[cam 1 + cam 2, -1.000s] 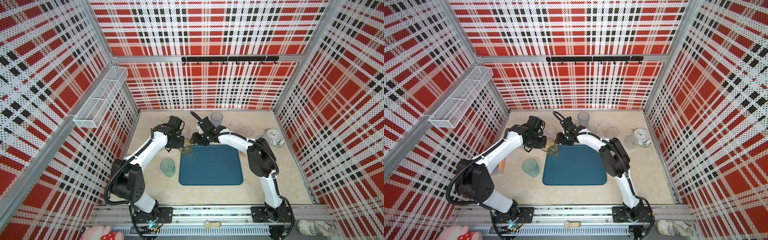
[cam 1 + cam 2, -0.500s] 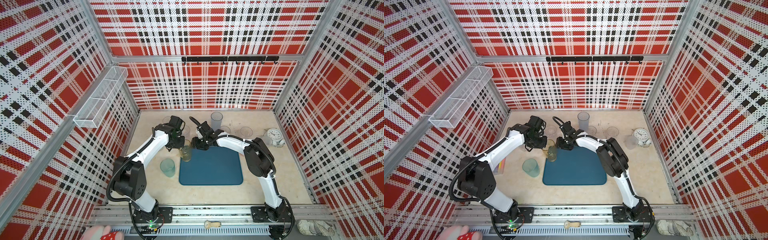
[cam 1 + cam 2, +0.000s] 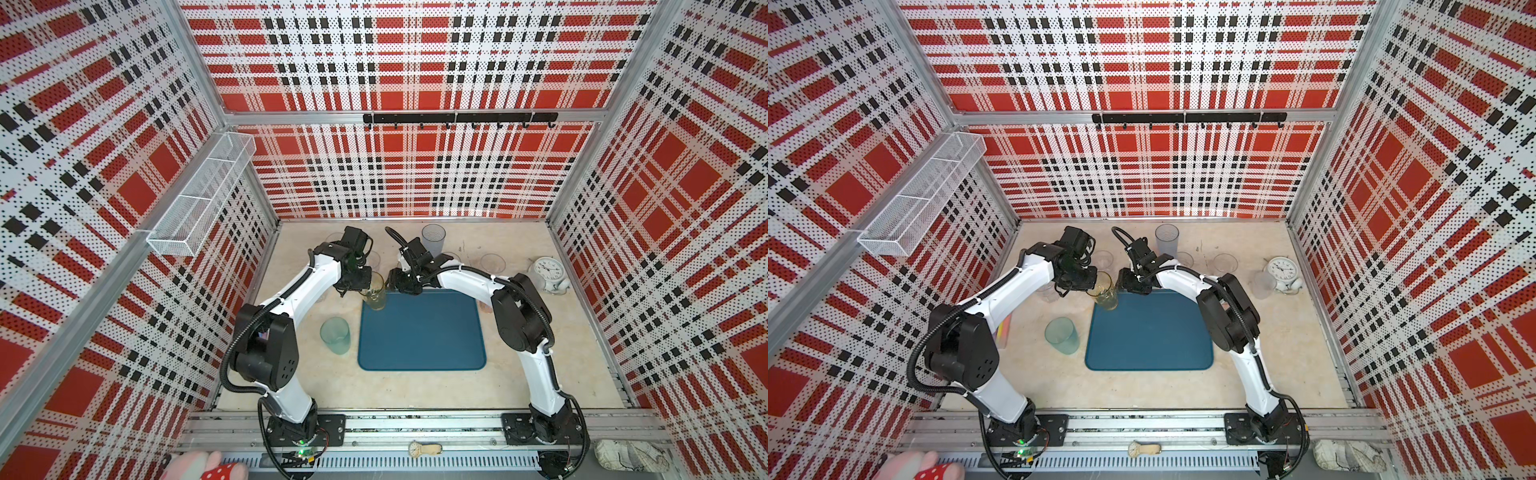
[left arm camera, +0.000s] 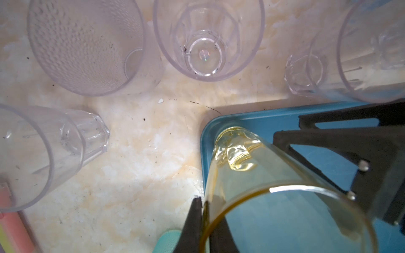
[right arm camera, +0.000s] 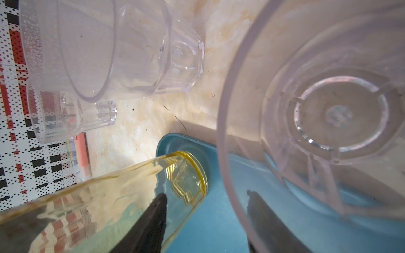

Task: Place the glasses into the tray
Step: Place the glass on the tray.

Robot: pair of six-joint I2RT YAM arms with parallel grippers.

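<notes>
The teal-blue tray (image 3: 422, 332) (image 3: 1150, 336) lies mid-table. A tall amber glass (image 3: 376, 293) (image 3: 1106, 293) (image 4: 263, 175) (image 5: 131, 192) stands with its base in the tray's far left corner (image 4: 263, 118). My left gripper (image 3: 365, 284) (image 4: 202, 200) is shut on its rim, one finger inside and one outside. My right gripper (image 3: 392, 282) (image 3: 1124, 284) (image 5: 206, 193) hovers open over the tray's far edge (image 5: 214, 219), right beside the amber glass. It holds nothing. A clear glass (image 5: 328, 109) stands close by, and one right finger shows through its wall.
A teal glass (image 3: 334, 334) stands left of the tray. A tall grey-blue glass (image 3: 433, 241), several clear glasses (image 3: 493, 262) (image 4: 206, 39) (image 4: 65, 135) and a dimpled one (image 4: 85, 43) crowd the far side. A white clock (image 3: 547, 270) sits far right. A wire basket (image 3: 199, 203) hangs on the left wall.
The amber glass and my left gripper shifted only slightly at the tray's far left corner. My right gripper edged a little to the right, away from the glass.
</notes>
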